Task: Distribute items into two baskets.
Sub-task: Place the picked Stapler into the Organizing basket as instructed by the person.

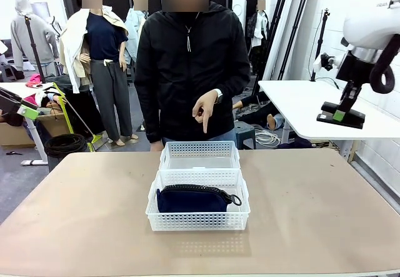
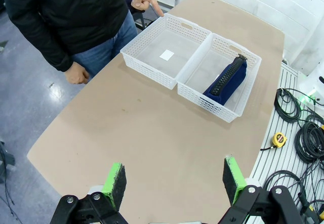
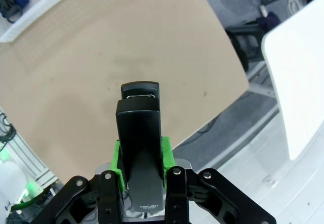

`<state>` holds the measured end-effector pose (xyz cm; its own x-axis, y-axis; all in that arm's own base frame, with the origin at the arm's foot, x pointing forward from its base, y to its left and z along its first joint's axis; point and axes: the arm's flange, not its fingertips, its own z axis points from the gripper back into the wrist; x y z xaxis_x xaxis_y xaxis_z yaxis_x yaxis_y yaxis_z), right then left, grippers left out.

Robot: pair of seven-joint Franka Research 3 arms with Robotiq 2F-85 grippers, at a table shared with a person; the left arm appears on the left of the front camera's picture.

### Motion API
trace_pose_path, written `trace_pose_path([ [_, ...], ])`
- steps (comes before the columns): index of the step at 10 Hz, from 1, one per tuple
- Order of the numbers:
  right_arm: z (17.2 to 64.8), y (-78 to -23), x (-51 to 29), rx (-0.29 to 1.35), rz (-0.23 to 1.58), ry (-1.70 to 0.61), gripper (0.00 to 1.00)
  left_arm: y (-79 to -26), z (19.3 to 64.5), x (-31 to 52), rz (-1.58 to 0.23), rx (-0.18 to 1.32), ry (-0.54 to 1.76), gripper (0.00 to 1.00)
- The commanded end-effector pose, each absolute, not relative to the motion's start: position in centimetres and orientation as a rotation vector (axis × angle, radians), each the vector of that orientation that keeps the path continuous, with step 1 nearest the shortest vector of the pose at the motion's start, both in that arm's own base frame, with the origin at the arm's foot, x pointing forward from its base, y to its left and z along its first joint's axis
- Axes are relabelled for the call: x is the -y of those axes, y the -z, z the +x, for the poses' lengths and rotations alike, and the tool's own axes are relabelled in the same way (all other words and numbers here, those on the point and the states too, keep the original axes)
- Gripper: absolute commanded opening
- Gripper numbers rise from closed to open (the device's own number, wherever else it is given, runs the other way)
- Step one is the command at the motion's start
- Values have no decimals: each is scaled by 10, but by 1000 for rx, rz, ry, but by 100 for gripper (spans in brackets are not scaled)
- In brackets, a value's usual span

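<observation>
Front view, baskets: two white baskets sit end to end at the table's (image 1: 75, 227) middle; the near basket (image 1: 198, 219) touches the far basket (image 1: 199, 156), which lies closer to the person.
Front view, pouch: the navy pouch (image 1: 190, 200) lies lengthwise inside the near basket, zipper up, so one item looks already sorted.
Front view, person: a hand (image 1: 205, 109) points a finger down above the far basket, probably marking it as the target for the remaining item.
Front view, right gripper (image 1: 339, 115): raised high, well to the right of the baskets, with the black stapler (image 1: 340, 117) clamped level between its pads.
Left wrist view, left gripper (image 2: 174, 179): jaws wide and empty, hovering over bare table well short of the baskets; it appears parked clear of the other arm's path.
Left wrist view, far basket: holds just a small white label (image 2: 166, 55) on its floor.
Right wrist view, stapler: gripped across its body near the rear by the green pads (image 3: 117, 161), nose pointing away, over the table edge. A side grip likely keeps it level for lowering into the far basket.
</observation>
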<state>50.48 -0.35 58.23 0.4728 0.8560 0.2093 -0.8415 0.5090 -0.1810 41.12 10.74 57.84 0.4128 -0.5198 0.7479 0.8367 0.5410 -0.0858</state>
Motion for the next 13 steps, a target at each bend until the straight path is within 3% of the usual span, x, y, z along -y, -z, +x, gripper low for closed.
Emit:
trace_pose_path([
  [1, 529, -588, -7, 281, 6, -1120, 0, -579, 410, -108, -510, 745, 898, 100],
  [8, 576, -568, -94, 186, 96, -1348, 0, -579, 410, -108, -510, 745, 898, 100],
  [13, 613, -552, -185, 135, 59, -1509, 0, -579, 410, -108, -510, 745, 898, 100],
])
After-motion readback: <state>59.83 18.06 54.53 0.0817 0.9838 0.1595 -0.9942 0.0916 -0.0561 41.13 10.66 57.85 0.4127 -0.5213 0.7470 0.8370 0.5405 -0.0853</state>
